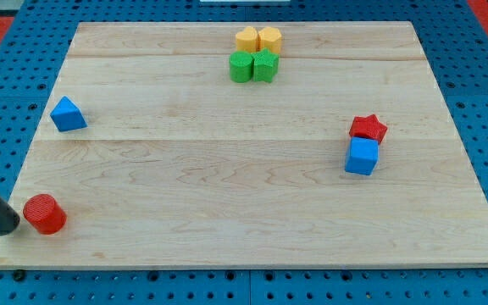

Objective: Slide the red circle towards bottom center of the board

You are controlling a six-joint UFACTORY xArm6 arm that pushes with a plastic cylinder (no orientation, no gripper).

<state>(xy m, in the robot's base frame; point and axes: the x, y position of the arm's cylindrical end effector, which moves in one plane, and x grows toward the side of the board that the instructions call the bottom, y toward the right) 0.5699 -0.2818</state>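
End effector here is just a plain dark rod, so there's nothing on it to open, close or grip with. Its lower end, my tip (13, 225), sits at the view's bottom left, right up against the left side of the red circle (45, 213), looks like touching or as good as.

Going big to small: the wooden tabletop (244, 212) is a wide pale board, and the whole stretch from the red circle over to bottom center is bare wood. So nothing stands in the way of a push toward the view's right.

Other stuff is well apart from that path. At the view's top there's a tight cluster: two yellow blocks (257, 39) with two green blocks (253, 66) just below them, all touching. On the right, a red star (368, 128) sits against a blue cube (362, 157). A blue triangle (68, 113) is on the left, up from the circle.

As for the red circle itself, my guess is a light, stiff little plastic puck that slides easy on wood. No grabbing it, so contact should stay on its left side, dead center. Being round, it'll likely roll off the tip if I push off-center, and it's near the bottom edge, so careful.
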